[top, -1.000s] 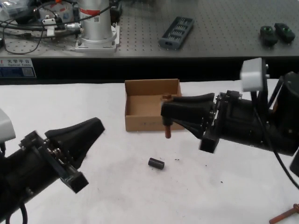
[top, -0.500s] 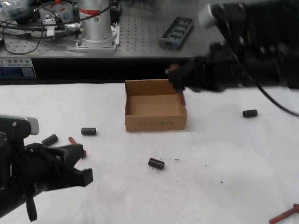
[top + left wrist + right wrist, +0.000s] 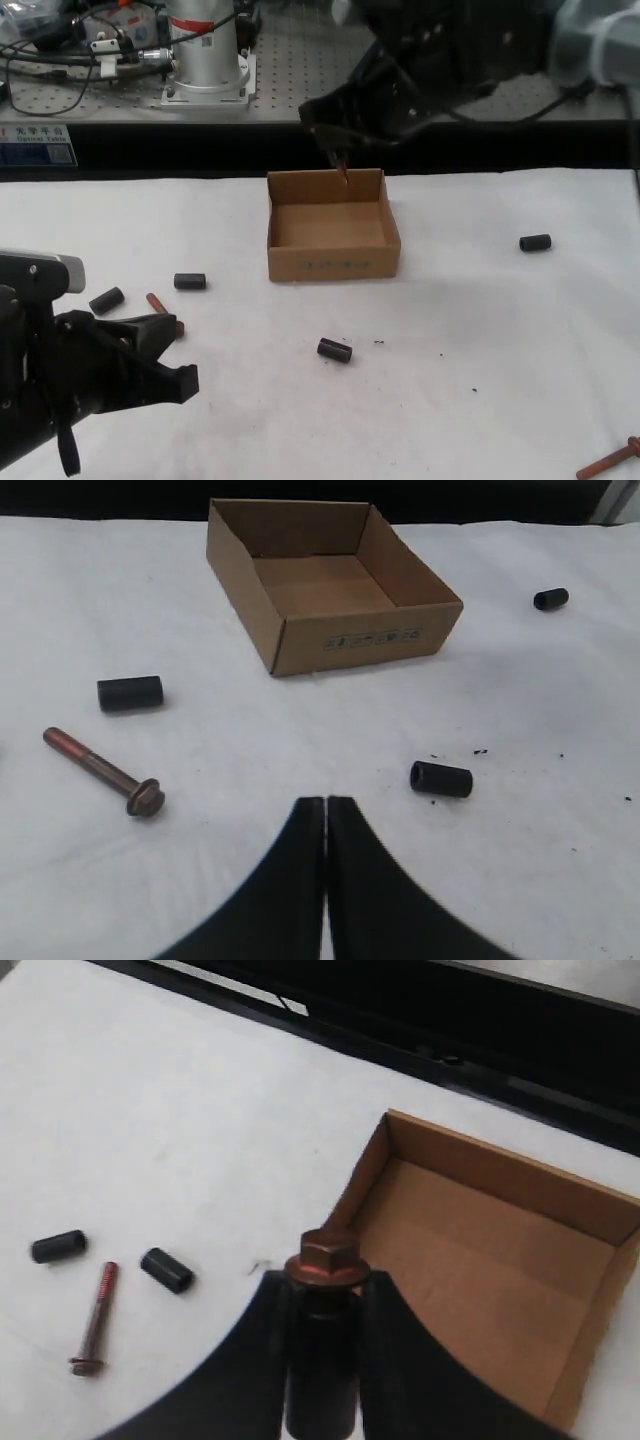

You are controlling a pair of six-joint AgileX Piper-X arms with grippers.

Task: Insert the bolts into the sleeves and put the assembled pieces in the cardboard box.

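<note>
High view, upper centre: the right end effector (image 3: 338, 150) pinches a sleeve (image 3: 318, 1370) with a bolt (image 3: 322, 1258) seated in it, roughly upright, over the far wall of the cardboard box (image 3: 330, 262). Lower left: the left end effector (image 3: 326, 880), fingers pressed together.

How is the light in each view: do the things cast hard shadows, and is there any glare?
Left wrist view: soft, even light; the cardboard box and the nearest sleeve cast only faint shadows on the white cloth, no glare. Right wrist view: the bolt in the jaws has a mild sheen on its head. High view: a dark band behind the cloth.
</note>
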